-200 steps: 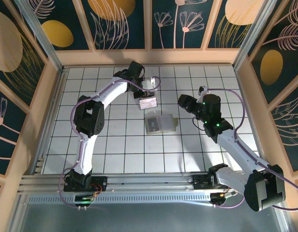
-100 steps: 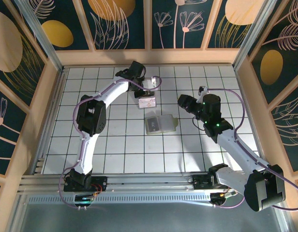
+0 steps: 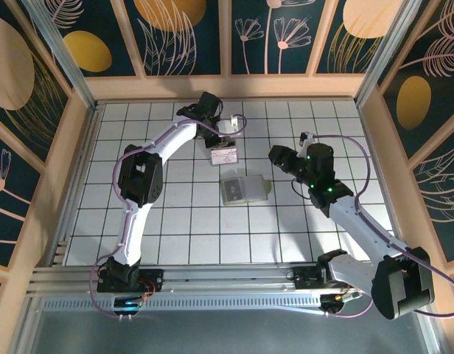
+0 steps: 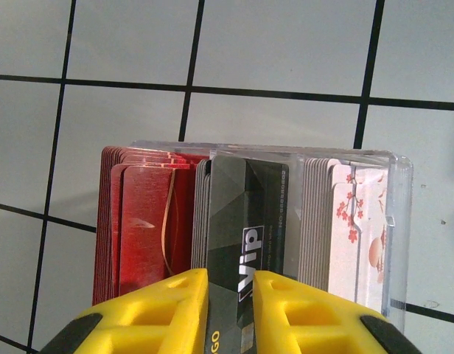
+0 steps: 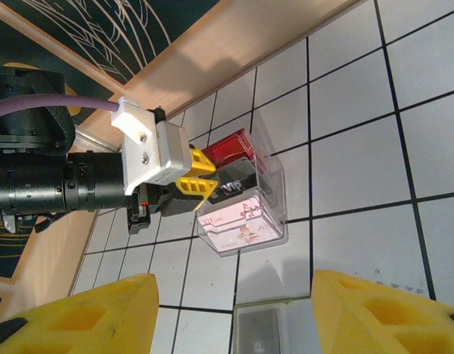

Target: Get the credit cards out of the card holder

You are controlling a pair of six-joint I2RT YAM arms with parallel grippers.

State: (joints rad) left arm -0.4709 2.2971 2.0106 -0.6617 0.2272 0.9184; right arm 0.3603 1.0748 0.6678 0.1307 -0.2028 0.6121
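Your left arm [image 3: 149, 158] has swung its elbow slightly toward the clear box [image 4: 401, 214], while the left gripper [image 4: 231, 279] stayed over it. Your right gripper [image 5: 234, 302] hangs wide and empty off to the box's right, likely waiting its turn. The soft olive card holder [image 3: 245, 189] lies opened flat just nearside of the box. Inside that rigid clear plastic, yellow fingers [image 4: 168, 302] flank a glossy dark VIP card [image 4: 242, 214] standing among stiff red cards [image 4: 142, 221] and blossom-printed cards [image 4: 360, 221]. It's not pinched.

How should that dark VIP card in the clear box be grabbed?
I'd pinch the dark VIP card by its protruding edge, from the open side of the clear box; red cards and white cards flank it, leaving only that edge free.
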